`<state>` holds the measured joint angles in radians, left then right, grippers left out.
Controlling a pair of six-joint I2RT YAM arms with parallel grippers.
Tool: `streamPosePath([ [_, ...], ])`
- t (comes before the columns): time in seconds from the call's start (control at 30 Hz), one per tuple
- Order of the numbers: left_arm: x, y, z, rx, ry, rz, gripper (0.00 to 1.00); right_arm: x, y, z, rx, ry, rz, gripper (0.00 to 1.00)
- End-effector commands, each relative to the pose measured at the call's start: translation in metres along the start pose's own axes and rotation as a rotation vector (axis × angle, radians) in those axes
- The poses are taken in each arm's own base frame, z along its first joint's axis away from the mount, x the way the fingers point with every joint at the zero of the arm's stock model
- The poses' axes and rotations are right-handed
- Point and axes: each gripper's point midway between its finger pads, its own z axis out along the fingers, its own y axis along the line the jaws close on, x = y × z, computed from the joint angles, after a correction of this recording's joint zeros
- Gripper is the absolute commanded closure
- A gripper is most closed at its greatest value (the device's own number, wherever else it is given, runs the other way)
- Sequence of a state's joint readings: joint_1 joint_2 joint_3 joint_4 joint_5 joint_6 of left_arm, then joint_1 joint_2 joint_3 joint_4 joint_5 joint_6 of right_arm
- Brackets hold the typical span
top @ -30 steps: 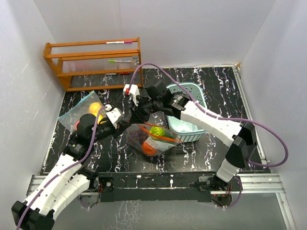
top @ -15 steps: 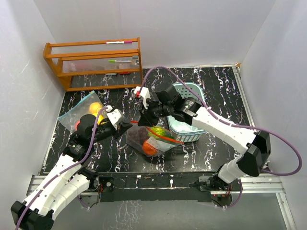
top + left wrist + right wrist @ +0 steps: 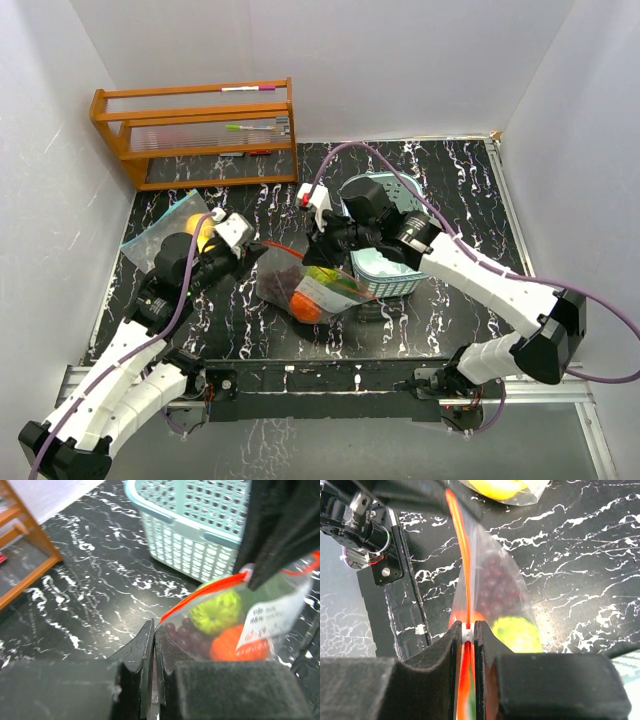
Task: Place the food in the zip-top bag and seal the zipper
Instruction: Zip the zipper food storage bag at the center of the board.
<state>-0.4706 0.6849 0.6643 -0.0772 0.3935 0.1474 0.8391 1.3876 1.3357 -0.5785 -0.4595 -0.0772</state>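
Left gripper (image 3: 152, 630) is clenched on one end of the red zipper (image 3: 459, 545). Right gripper (image 3: 468, 628) is clamped on the same zipper further along, at a small white piece (image 3: 467, 629). We see the bag (image 3: 290, 285) stretched between the two grippers, with the grapes (image 3: 187, 637), green fruit (image 3: 220, 611) and orange fruit (image 3: 231, 647) inside it. The basket (image 3: 200, 540) stands just beside the right gripper.

Food (image 3: 306, 308) in bag (image 3: 273, 284), left of basket (image 3: 400, 283)
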Motion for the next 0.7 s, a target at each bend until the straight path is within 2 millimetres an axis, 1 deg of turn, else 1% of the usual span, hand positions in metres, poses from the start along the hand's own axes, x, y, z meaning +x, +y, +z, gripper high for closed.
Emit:
streamPosePath([
  [0.0, -0.029, 0.053, -0.015, -0.301, -0.031, -0.01, 1.0, -0.003, 0.001, -0.025, 0.048, -0.042, 0.011, 0.92],
  [0.1, -0.033, 0.072, -0.021, -0.415, -0.044, -0.018, 1.0, 0.0, 0.004, -0.031, 0.06, -0.052, 0.03, 0.92],
  [0.2, -0.035, 0.083, -0.022, -0.476, -0.061, -0.031, 1.0, 0.004, 0.006, -0.037, 0.07, -0.059, 0.049, 0.93],
  [0.37, -0.028, 0.099, -0.018, -0.56, -0.056, -0.064, 1.0, 0.011, 0.011, -0.048, 0.088, -0.068, 0.082, 0.92],
  [0.47, -0.03, 0.112, -0.017, -0.621, -0.051, -0.058, 1.0, 0.019, 0.013, -0.055, 0.103, -0.071, 0.099, 0.92],
  [0.5, -0.034, 0.116, -0.017, -0.634, -0.055, -0.059, 1.0, 0.021, 0.013, -0.057, 0.109, -0.073, 0.108, 0.92],
  [0.67, -0.044, 0.119, -0.007, -0.621, -0.078, -0.074, 1.0, 0.027, 0.017, -0.066, 0.123, -0.084, 0.129, 0.92],
])
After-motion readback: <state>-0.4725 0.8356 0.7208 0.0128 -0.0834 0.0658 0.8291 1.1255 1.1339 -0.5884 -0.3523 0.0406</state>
